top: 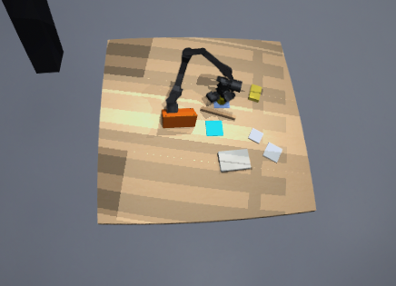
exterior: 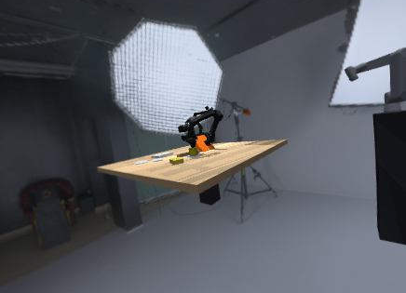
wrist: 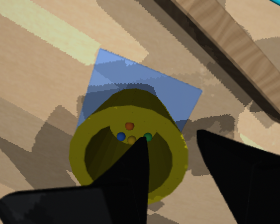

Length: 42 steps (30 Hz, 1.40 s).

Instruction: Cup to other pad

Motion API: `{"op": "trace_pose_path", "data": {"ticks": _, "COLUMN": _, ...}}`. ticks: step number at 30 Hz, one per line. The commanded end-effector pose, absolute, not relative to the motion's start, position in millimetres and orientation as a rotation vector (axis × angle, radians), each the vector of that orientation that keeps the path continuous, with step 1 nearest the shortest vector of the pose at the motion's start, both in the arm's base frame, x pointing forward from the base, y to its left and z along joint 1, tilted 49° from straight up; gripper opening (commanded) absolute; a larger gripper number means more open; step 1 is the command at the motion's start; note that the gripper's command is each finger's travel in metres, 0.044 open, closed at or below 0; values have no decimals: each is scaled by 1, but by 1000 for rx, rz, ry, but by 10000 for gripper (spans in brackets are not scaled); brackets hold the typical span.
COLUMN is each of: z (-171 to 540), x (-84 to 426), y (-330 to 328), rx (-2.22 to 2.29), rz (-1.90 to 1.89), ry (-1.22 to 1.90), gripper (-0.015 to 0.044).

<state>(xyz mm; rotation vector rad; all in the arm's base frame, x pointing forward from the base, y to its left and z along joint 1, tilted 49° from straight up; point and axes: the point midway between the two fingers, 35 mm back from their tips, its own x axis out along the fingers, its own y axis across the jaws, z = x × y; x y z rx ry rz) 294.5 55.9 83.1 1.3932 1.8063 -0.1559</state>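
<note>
Between the blue pad (top: 222, 105) (wrist: 141, 75) and the cyan pad (top: 214, 128), a wooden bar (top: 218, 113) (wrist: 236, 50) blocks a low straight pass; above the bar, the space is open.

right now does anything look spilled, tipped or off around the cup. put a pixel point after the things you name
Nothing stands out. The yellow cup (top: 221, 101) (exterior: 193, 152) (wrist: 179, 155) looks upright at the blue pad (top: 222, 105) (wrist: 141, 75), with marbles (wrist: 129, 126) visible inside and none seen outside it. The gripper (top: 221, 97) (wrist: 171, 139) is partly open, one finger reaching over the cup's mouth; whether it touches the cup, I cannot tell.
</note>
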Motion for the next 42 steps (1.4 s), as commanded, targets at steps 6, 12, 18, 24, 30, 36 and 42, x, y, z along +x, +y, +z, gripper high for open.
{"op": "trace_pose_path", "data": {"ticks": 6, "z": 73, "x": 292, "y": 68, "rx": 1400, "rz": -154, "ry": 1808, "gripper": 167}}
{"op": "trace_pose_path", "data": {"ticks": 12, "z": 70, "x": 291, "y": 73, "rx": 1400, "rz": -153, "ry": 1809, "gripper": 167}}
{"op": "trace_pose_path", "data": {"ticks": 18, "z": 71, "x": 292, "y": 71, "rx": 1395, "rz": -153, "ry": 1809, "gripper": 147}}
{"op": "trace_pose_path", "data": {"ticks": 24, "z": 71, "x": 292, "y": 71, "rx": 1395, "rz": -153, "ry": 1809, "gripper": 107}}
{"op": "trace_pose_path", "data": {"ticks": 30, "z": 71, "x": 292, "y": 71, "rx": 1395, "rz": -153, "ry": 1809, "gripper": 67}}
{"op": "trace_pose_path", "data": {"ticks": 36, "z": 71, "x": 292, "y": 71, "rx": 1395, "rz": -153, "ry": 1809, "gripper": 27}}
{"op": "trace_pose_path", "data": {"ticks": 42, "z": 72, "x": 292, "y": 70, "rx": 1395, "rz": -153, "ry": 1809, "gripper": 0}}
